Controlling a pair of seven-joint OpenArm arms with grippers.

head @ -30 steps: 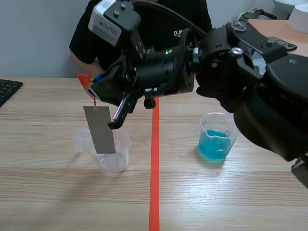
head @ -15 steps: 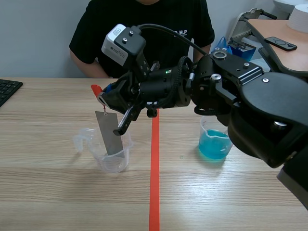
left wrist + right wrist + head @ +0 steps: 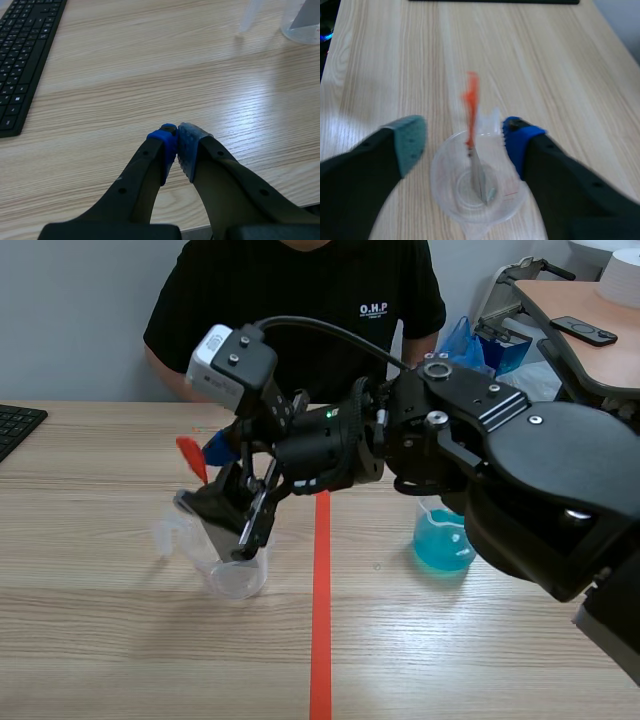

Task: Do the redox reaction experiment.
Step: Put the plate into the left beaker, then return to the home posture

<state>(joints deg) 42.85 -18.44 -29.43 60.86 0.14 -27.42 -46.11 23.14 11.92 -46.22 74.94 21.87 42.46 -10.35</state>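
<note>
Item: thin grey metal strip (image 3: 478,176) with a red tag (image 3: 471,95) at its upper end. Location: standing tilted inside the clear beaker (image 3: 438,176), directly under the right claw (image 3: 465,137), with the tag rising into the gap between the two pads. Right claw: wide apart, gripping nothing, touching neither strip nor tag. Left claw (image 3: 176,145): closed on nothing, low over bare table (image 3: 150,60), the keyboard (image 3: 25,55) off to one side ahead of it. Handling, by judgement: strip light, stiff, smooth-faced and likely to slip or swing if pinched on its flat. Best hold is the red tag or the strip's top edge, pads closing across the thin faces. Beaker light, thin-walled and easily tipped by a sideways nudge. Beaker of blue liquid (image 3: 444,540): stands well apart from the right claw, spillable.
</note>
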